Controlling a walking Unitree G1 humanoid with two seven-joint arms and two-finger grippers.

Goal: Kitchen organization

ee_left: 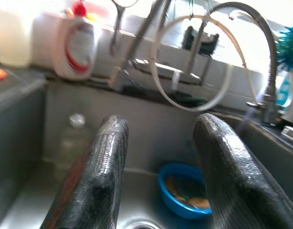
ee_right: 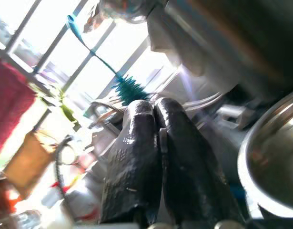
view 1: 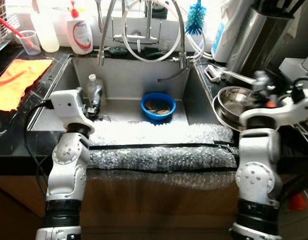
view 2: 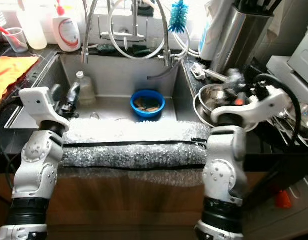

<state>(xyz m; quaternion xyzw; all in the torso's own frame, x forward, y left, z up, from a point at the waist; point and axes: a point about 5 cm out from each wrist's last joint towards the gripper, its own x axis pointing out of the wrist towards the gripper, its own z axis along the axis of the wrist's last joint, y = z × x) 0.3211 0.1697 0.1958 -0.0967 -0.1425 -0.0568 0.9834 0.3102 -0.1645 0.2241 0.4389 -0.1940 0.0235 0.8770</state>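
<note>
The left gripper (ee_left: 158,176), fingers spread wide and empty, hovered over the sink's (view 1: 123,75) left side, nearer the upright plastic bottle (view 1: 94,90) than the blue bowl (view 1: 158,106).

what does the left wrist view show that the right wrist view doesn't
Left wrist: the open left gripper pointing into the sink, toward the blue bowl, with a clear bottle and a white soap bottle. Right wrist: the shut right gripper beside a steel bowl, with bright window panes behind. Both: the teal bottle brush and the faucet hoses.
</note>
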